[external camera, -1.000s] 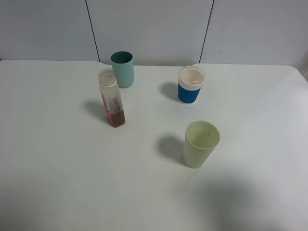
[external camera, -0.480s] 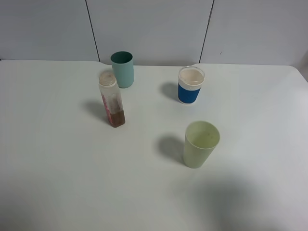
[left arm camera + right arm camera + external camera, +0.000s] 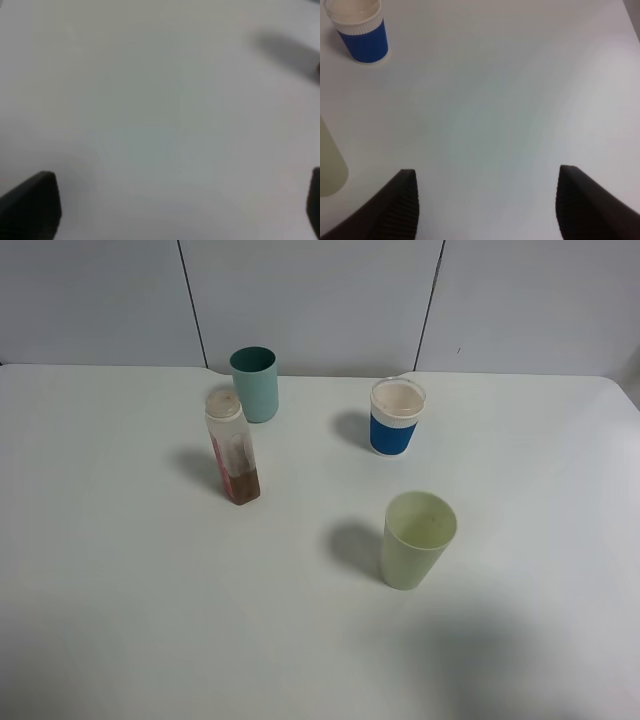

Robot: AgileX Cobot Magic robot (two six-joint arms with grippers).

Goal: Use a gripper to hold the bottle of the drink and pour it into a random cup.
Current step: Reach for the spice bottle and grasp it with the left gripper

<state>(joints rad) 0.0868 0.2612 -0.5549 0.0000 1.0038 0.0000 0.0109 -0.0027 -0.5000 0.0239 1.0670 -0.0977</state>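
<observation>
Left gripper (image 3: 181,197) blurred, cropped, cup (image 3: 329,160) cut off

Clear plastic bottle (image 3: 233,452); matt plastic cup (image 3: 415,545); smooth matt table (image 3: 120,590); ribbed blue sleeve on white cup (image 3: 396,420).

light: bright, even | shadows (image 3: 350,542): soft, leftward | left wrist view: blurred

The right gripper (image 3: 487,179) has two dark brown-black fingers (image 3: 395,210), tapering to blunt tips, their inner faces finely ribbed. On the left gripper (image 3: 178,202) the fingers (image 3: 30,207) are plain black, blurred, square-tipped.
</observation>
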